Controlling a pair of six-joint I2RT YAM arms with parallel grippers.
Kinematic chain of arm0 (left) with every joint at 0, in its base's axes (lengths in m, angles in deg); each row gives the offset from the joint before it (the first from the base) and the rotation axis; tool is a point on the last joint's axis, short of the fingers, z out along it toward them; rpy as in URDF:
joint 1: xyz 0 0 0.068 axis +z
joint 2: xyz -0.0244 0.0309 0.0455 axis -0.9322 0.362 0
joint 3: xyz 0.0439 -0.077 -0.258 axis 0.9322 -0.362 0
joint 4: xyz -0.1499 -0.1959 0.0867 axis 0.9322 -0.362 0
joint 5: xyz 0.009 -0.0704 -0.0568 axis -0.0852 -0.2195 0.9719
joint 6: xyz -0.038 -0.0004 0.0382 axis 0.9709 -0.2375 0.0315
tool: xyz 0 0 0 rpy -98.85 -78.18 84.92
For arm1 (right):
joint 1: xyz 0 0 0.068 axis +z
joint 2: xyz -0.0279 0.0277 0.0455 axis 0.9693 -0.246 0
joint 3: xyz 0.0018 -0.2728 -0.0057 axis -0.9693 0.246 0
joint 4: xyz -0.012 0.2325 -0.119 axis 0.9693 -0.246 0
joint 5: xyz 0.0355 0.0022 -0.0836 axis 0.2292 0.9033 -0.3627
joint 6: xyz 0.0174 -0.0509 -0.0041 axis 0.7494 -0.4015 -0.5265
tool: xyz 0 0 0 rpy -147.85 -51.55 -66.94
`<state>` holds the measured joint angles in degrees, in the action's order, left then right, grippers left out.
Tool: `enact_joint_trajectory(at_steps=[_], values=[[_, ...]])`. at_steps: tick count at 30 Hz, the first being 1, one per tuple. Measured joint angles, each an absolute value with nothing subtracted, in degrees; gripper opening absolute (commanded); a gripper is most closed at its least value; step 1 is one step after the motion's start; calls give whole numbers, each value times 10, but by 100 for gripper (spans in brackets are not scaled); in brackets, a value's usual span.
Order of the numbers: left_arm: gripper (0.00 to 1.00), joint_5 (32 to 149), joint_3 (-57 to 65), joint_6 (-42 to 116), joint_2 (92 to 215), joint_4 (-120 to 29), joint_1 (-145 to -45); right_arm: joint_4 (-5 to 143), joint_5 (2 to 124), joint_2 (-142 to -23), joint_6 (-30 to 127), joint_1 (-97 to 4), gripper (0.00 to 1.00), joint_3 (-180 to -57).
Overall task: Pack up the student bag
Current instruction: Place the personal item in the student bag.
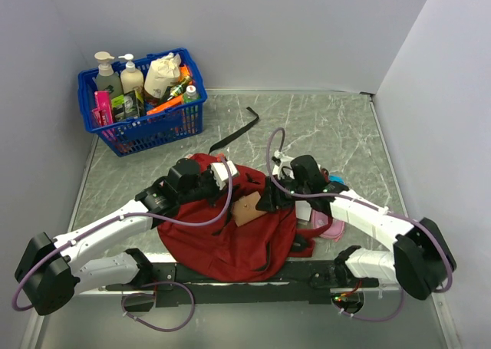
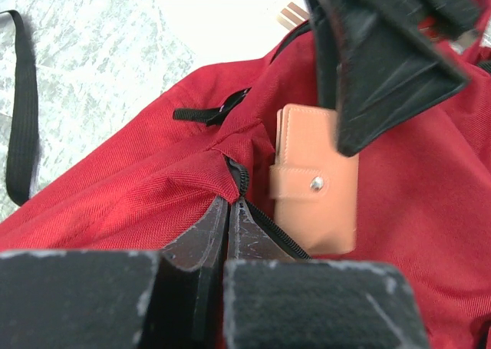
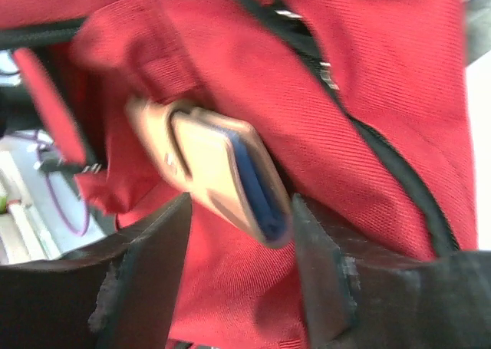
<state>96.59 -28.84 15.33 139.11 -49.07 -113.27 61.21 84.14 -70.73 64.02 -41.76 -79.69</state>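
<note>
From where I stand a good deal is covered. Both arms lie across the student bag (image 1: pixel 230 241), so its upper end and its mouth are mostly under the black gripper housings, and I cannot see inside. Something pink (image 1: pixel 334 228) pokes out from beneath the right arm at the bag's right edge, but too little shows to say what it is. The right wrist view is smeared, and red cloth fills most of it. The blue basket (image 1: pixel 146 130) of bottles stands at the far left corner of the table (image 1: pixel 330 126), well apart from all this.

The bag lies flat in the middle of the table, just in front of the arm bases, with a black strap (image 1: pixel 244 129) trailing off its far side. The left gripper (image 2: pixel 229 211) is at the bag's upper left, its fingers pressed together on the red fabric right at the zip edge (a pinch, with no gap between them). The right gripper (image 3: pixel 238 211) is on the other side, jaws apart, with a tan snap-closed wallet (image 2: pixel 314 182) lying between them against the red cloth. One finger looks close to the wallet's blue-lined edge and the other stands clear of it. I cannot tell through the blur whether the near one touches. The wallet sits just beside the zip that the left gripper pinches.
</note>
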Motion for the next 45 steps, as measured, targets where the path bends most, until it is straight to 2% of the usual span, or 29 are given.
enact_joint_trajectory(at_steps=[9, 14, 16, 18, 20, 24, 29, 37, 40, 45], values=[[1, 971, -289, 154, 1391, -485, -1132, 638, 889, -593, 687, -414, 45, -793], [1, 973, -291, 154, 1391, -481, -1132, 668, 898, -594, 709, -412, 43, -774], [1, 974, -293, 154, 1390, -480, -1132, 665, 896, -609, 712, -412, 61, -769], [1, 974, -294, 154, 1388, -479, -1132, 645, 880, -623, 706, -411, 70, -770], [1, 974, -296, 154, 1385, -478, -1132, 607, 846, -626, 695, -411, 76, -779], [1, 974, -298, 154, 1382, -477, -1132, 559, 772, -615, 677, -407, 80, -798], [1, 975, -299, 154, 1382, -477, -1132, 552, 730, -612, 673, -403, 79, -798], [1, 975, -299, 154, 1382, -478, -1132, 630, 729, -729, 679, -372, 74, -795], [1, 975, -299, 154, 1382, -478, -1132, 667, 734, -735, 690, -366, 70, -789], [1, 975, -302, 154, 1382, -477, -1132, 740, 762, -734, 719, -364, 56, -754]])
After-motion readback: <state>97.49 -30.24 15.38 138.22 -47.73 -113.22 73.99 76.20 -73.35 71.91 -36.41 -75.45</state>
